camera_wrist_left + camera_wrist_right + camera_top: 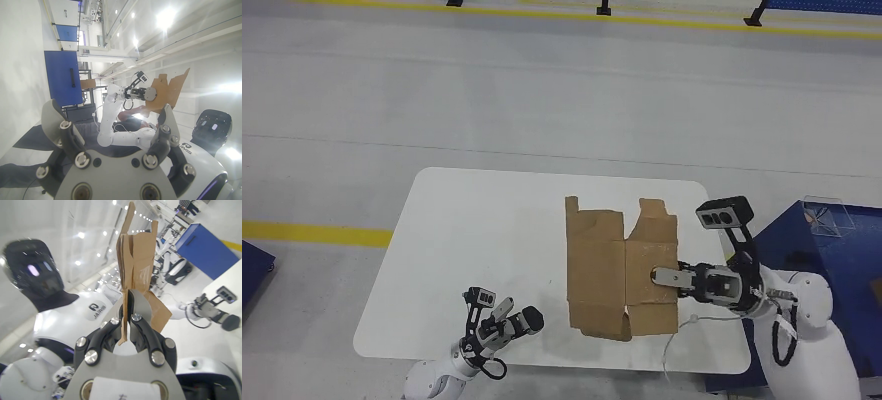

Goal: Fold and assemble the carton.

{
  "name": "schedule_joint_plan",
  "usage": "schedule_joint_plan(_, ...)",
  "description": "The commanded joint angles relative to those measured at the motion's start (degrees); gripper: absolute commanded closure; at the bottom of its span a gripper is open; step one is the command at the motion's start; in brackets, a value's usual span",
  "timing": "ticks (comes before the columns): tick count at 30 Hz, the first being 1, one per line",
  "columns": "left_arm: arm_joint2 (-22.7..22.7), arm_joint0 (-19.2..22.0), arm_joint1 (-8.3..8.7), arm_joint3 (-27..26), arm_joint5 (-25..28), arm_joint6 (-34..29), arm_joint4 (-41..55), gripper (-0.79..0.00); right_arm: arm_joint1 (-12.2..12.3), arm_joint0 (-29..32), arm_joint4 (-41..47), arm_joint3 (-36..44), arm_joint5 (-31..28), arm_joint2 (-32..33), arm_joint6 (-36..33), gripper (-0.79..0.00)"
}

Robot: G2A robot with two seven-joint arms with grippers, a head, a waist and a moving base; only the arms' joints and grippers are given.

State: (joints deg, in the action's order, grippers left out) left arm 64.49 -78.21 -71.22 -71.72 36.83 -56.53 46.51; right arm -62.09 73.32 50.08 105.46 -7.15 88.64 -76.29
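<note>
The flattened brown carton [617, 275] hangs above the right half of the white table [482, 230], its flaps jutting at the far and near ends. My right gripper [664, 274] is shut on its right edge; in the right wrist view the cardboard [140, 262] stands clamped between the fingers of that gripper [127, 296]. My left gripper [504, 318] waits open near the table's front edge, well to the left of the carton. From the left wrist view, the left gripper [109, 115] is spread wide with nothing between its fingers, and the carton [166, 91] is seen farther off.
A blue cabinet [842, 240] stands just off the table's right side, with a clear plastic piece [824, 213] on top. Another blue object [252, 265] sits at the left edge of the floor. Bare table surface lies left of the carton.
</note>
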Motion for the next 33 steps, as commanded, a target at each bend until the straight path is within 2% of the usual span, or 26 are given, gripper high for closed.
schedule_joint_plan(1, 0.0, 0.0, 0.0, 0.0, 0.0, 0.0, 0.0, -0.785, -0.3, -0.5, 9.9, -2.7, 7.4, -3.2, -1.9, 0.0)
schedule_joint_plan(3, 0.0, 0.0, 0.0, 0.0, 0.0, 0.0, 0.0, -0.785, -0.9, -1.1, 20.1, -4.8, 15.1, -7.1, -3.1, 0.0)
schedule_joint_plan(5, 0.0, 0.0, 0.0, 0.0, 0.0, 0.0, 0.0, -0.785, -1.5, -1.8, 28.3, -6.9, 22.2, -11.1, -1.9, 0.0)
schedule_joint_plan(7, 0.0, 0.0, 0.0, 0.0, 0.0, 0.0, 0.0, -0.785, -2.3, -2.2, 37.7, -8.4, 31.7, -16.0, -2.0, 0.0)
schedule_joint_plan(8, 0.0, 0.0, 0.0, 0.0, 0.0, 0.0, 0.0, -0.785, -2.5, -2.4, 40.9, -8.8, 34.3, -17.5, -0.8, 0.0)
schedule_joint_plan(13, 0.0, 0.0, 0.0, 0.0, 0.0, 0.0, 0.0, -0.785, -3.7, -4.0, 71.5, -7.8, 51.1, -29.1, 16.0, 0.0)
schedule_joint_plan(17, 0.0, 0.0, 0.0, 0.0, 0.0, 0.0, 0.0, -0.785, -4.5, -4.3, 97.2, -11.5, 65.1, -36.0, 30.1, 0.0)
schedule_joint_plan(20, 0.0, 0.0, 0.0, 0.0, 0.0, 0.0, 0.0, -0.785, -4.7, -5.8, 112.5, -13.2, 65.1, -42.4, 37.8, 0.0)
schedule_joint_plan(23, 0.0, 0.0, 0.0, 0.0, 0.0, 0.0, 0.0, -0.785, -4.5, -7.7, 125.9, -14.6, 65.1, -45.6, 46.8, 0.0)
schedule_joint_plan(28, 0.0, 0.0, 0.0, 0.0, 0.0, 0.0, 0.0, -0.785, -4.6, -7.6, 125.9, -15.8, 65.1, -46.6, 47.8, 0.0)
schedule_joint_plan(33, 0.0, 0.0, 0.0, 0.0, 0.0, 0.0, 0.0, -0.785, -4.3, -8.6, 125.9, -16.6, 65.1, -43.3, 48.1, 0.0)
